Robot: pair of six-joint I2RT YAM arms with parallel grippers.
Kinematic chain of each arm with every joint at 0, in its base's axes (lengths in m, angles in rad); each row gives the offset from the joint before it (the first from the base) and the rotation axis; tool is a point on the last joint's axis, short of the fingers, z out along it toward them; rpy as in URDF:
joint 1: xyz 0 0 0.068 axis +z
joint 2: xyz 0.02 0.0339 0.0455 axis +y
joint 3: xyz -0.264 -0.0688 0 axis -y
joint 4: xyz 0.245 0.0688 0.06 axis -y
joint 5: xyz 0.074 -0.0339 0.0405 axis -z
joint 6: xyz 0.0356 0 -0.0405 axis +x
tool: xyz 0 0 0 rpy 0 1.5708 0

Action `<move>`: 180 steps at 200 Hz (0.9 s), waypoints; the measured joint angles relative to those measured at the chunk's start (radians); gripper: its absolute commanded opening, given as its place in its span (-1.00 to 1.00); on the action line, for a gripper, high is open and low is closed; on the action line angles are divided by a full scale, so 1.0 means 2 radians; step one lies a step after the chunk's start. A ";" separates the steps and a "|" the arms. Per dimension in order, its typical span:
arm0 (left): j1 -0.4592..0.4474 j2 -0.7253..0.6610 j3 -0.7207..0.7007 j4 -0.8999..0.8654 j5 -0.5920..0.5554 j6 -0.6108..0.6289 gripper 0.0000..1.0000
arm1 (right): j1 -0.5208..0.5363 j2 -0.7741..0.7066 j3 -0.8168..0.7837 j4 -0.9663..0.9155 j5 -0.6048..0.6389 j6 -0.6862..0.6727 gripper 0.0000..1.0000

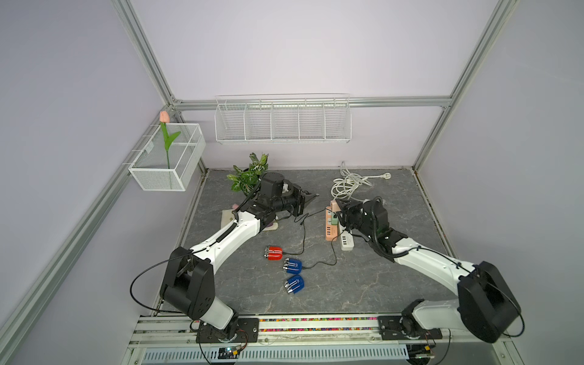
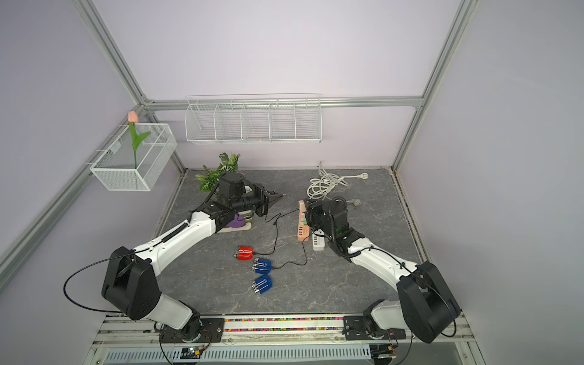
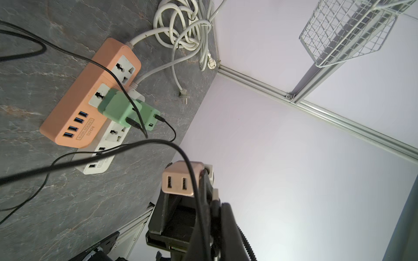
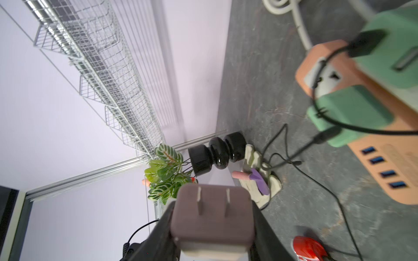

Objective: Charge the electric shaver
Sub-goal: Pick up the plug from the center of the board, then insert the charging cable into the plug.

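Step in hand, as I read it: mating cable to charger in mid-air, ahead of any plugging in.

Left: the left claw (image 1: 311, 196) is pressed together and, by its wrist view, seems to be pinching the plug end of a black cable (image 3: 156, 140). Which shaver that cable is serving I cannot trace. The arm is stretching forward over the counter (image 1: 363, 284), wrist level, claw pointing across at its partner.

Centre: the red shaver (image 1: 274, 253), the farther blue shaver (image 1: 293, 265) and the nearer blue shaver (image 1: 294, 283) are lying flat toward the counter's front. The first two are each trailing a cable; the last is showing none.

Right: the right claw (image 4: 211, 226) is clamping a mauve adapter (image 4: 212, 210) by its sides, USB ports facing the left claw, prongs facing back at its own wrist. It is hovering by the far end of the orange power strip (image 3: 74, 108), near the left claw but apart. Two green adapters (image 3: 115, 108) (image 3: 147, 113) are occupying sockets; the orange strip's end socket is looking free.

Next, judged: the plug needs squaring to a port, then a straight push while the right claw is bracing. After that the adapter needs turning prongs-down.
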 measured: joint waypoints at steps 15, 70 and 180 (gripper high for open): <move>-0.001 0.000 0.000 0.001 0.000 0.000 -1.00 | 0.000 0.011 0.020 0.014 -0.010 0.000 -0.86; -0.003 0.008 0.000 0.011 0.000 0.000 -1.00 | 0.000 0.022 0.043 0.041 -0.040 0.008 -0.86; -0.006 0.021 0.002 0.014 0.000 0.001 -1.00 | 0.001 0.046 0.058 0.041 -0.046 0.034 -0.86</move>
